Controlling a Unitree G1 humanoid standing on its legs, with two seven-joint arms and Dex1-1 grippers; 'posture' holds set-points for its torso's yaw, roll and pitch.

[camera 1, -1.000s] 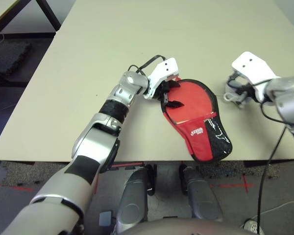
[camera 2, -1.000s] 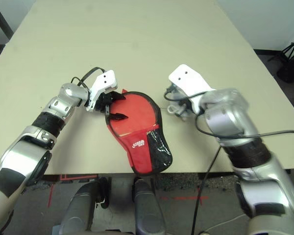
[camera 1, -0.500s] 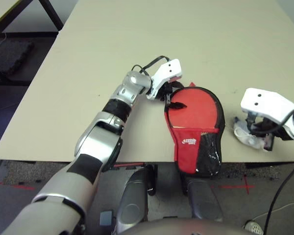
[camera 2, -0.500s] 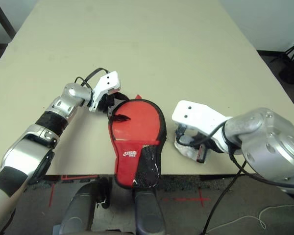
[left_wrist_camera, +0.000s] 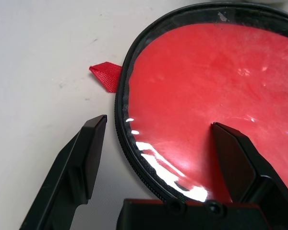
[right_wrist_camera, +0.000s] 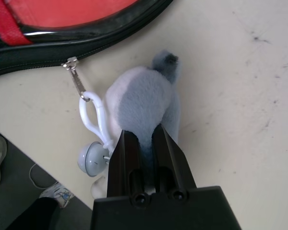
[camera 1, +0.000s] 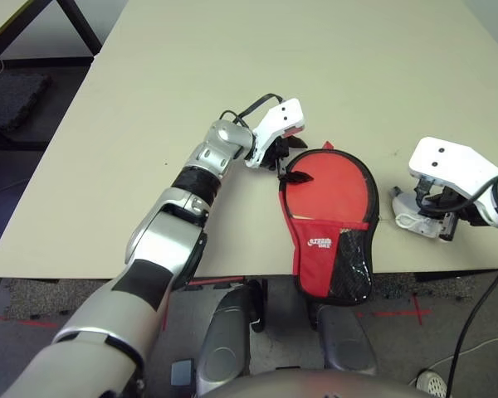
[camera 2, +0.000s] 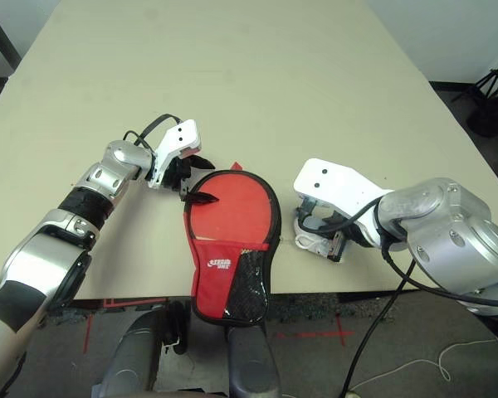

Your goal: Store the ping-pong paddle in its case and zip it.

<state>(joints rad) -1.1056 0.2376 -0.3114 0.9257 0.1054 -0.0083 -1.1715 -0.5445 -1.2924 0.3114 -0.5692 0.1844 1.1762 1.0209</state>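
The red case lies near the table's front edge, its narrow end with the mesh pocket hanging over it. Inside the closed round end the ping-pong paddle shows its red rubber face, ringed by the black zipper edging. My left gripper stands open across that rim at the round end, one finger on the table, one over the paddle. To the case's right, my right gripper is shut on a grey plush charm, which a white clip joins to the zipper pull.
The beige table stretches bare beyond the case. Its front edge runs just below my right gripper. A small red fabric tab sticks out from the case rim. A black cable hangs off my right arm.
My right gripper has drawn the plush charm from the case's far right side toward the table's front edge. The case has swung so its narrow end points straight over the edge. The left gripper stays at the rim.
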